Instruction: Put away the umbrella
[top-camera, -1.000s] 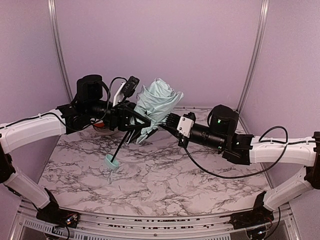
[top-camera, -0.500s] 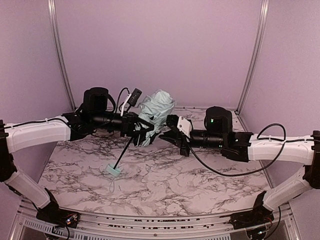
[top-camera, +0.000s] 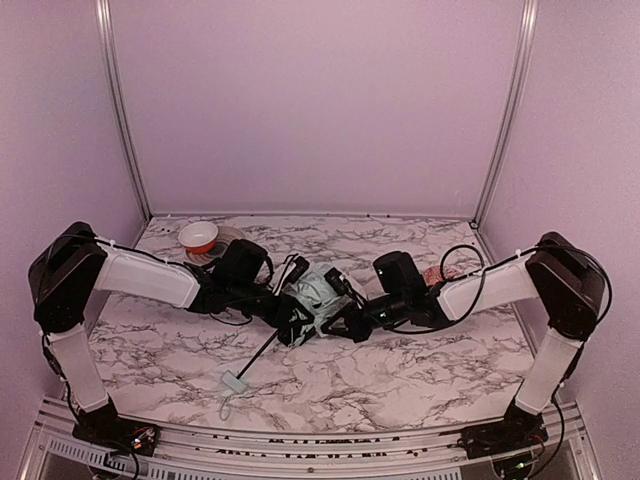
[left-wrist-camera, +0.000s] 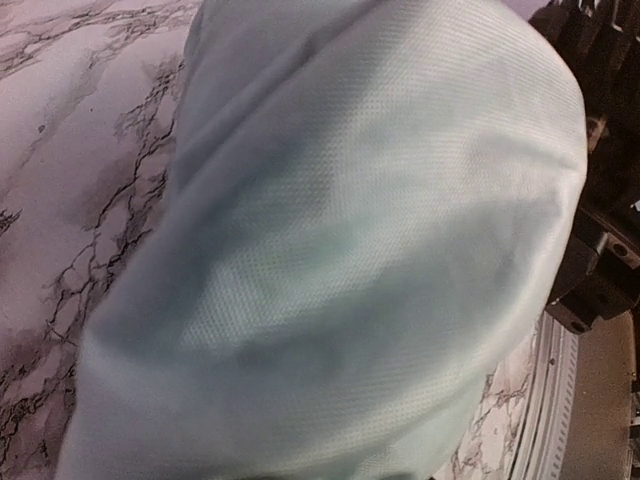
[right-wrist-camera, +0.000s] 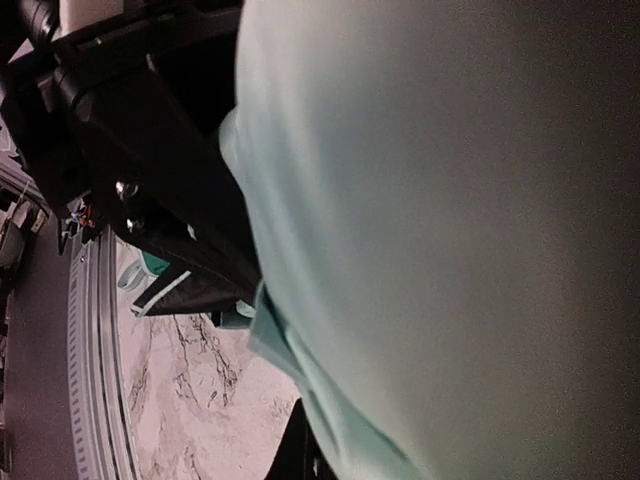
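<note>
The umbrella lies low on the marble table, its pale mint canopy (top-camera: 313, 292) bunched between both grippers. Its black shaft (top-camera: 262, 350) runs down-left to the small green handle (top-camera: 237, 380), which rests on the table. My left gripper (top-camera: 297, 325) is at the canopy's left base, partly open around the umbrella. My right gripper (top-camera: 338, 320) presses in from the right. Mint fabric fills the left wrist view (left-wrist-camera: 350, 250) and hides those jaws. It also fills the right wrist view (right-wrist-camera: 450, 200), where one black finger (right-wrist-camera: 303, 445) lies against the fabric.
A red and white bowl (top-camera: 198, 237) stands on a plate at the back left. A pink patterned round lump (top-camera: 435, 275) sits behind my right arm. The right gripper's black body (left-wrist-camera: 605, 150) shows at the edge of the left wrist view.
Both arms have come down and stretched forward, lowering the umbrella from mid-air to the table. The handle now touches the table nearer the front.
</note>
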